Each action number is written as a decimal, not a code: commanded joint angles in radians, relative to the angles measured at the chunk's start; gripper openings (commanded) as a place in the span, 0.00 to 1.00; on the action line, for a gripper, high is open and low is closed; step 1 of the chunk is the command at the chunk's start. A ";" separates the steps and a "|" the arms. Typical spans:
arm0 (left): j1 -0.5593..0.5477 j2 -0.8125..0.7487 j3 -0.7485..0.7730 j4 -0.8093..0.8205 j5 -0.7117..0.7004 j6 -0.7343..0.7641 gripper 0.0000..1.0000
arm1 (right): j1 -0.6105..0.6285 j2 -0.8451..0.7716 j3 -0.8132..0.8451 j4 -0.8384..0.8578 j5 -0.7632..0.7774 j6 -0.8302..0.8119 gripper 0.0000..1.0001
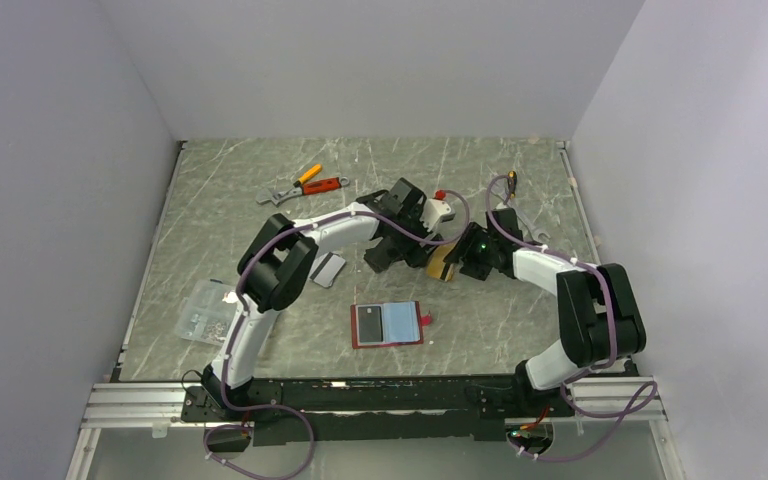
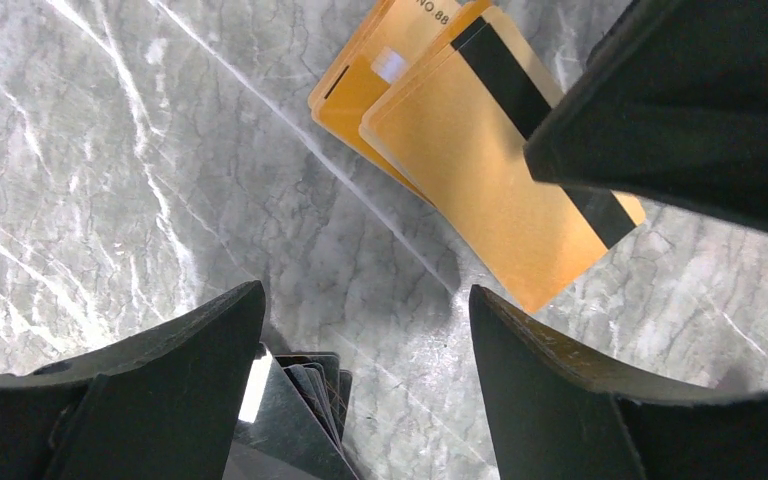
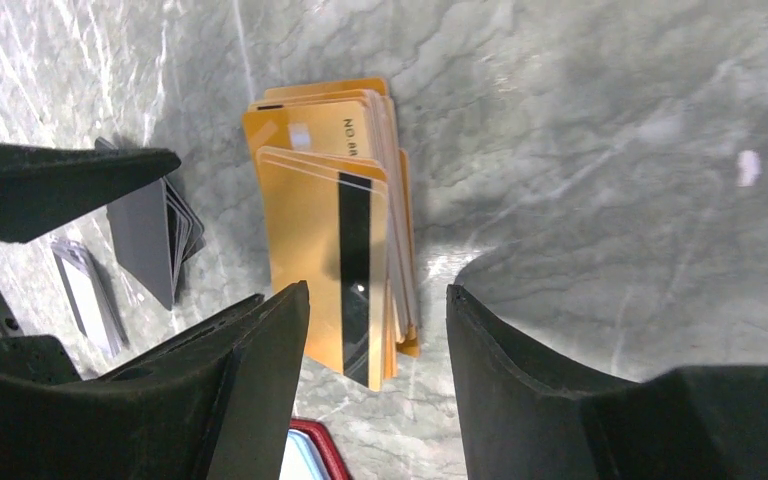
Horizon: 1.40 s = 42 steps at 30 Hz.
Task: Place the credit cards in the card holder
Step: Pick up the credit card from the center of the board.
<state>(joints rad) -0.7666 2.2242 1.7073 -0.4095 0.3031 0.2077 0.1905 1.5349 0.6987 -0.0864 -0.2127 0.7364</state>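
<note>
A stack of orange-gold credit cards (image 1: 441,264) lies on the marble table, the top one showing a dark stripe (image 3: 355,270). It also shows in the left wrist view (image 2: 480,170). My right gripper (image 1: 458,265) is open just above the stack's near end (image 3: 378,300), touching nothing. My left gripper (image 1: 398,258) is open and empty (image 2: 365,310) beside the orange stack, over a fanned pile of dark grey cards (image 2: 300,400). The red card holder (image 1: 388,324) lies open and flat nearer the arms, bluish lining up, and its corner shows in the right wrist view (image 3: 312,450).
A silver-white card (image 1: 328,268) lies left of the grippers, also in the right wrist view (image 3: 85,295). A clear plastic box (image 1: 203,311) sits at the near left. A red-handled wrench and an orange-handled screwdriver lie at the back and small tools (image 1: 512,190) at the back right.
</note>
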 commanded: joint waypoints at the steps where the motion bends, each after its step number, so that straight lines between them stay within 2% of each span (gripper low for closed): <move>1: -0.002 -0.084 0.005 0.020 0.051 0.008 0.81 | -0.039 -0.020 -0.006 -0.083 0.047 -0.022 0.56; 13: -0.011 -0.044 0.043 0.054 0.047 0.014 0.82 | -0.070 0.042 -0.018 0.043 -0.099 -0.003 0.41; 22: -0.041 -0.006 0.078 0.060 -0.004 0.054 0.81 | -0.091 0.049 -0.049 0.082 -0.126 0.011 0.40; 31: -0.087 -0.001 0.058 0.085 -0.151 0.116 0.81 | -0.124 0.048 -0.078 0.120 -0.147 0.023 0.39; 38: -0.105 0.019 0.061 0.084 -0.181 0.143 0.80 | -0.156 0.052 -0.097 0.164 -0.207 0.039 0.34; 42: -0.111 0.030 0.056 0.084 -0.185 0.154 0.79 | -0.160 0.067 -0.110 0.199 -0.235 0.054 0.35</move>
<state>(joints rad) -0.8692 2.2379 1.7515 -0.3412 0.1478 0.3332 0.0376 1.5745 0.6140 0.0731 -0.4320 0.7818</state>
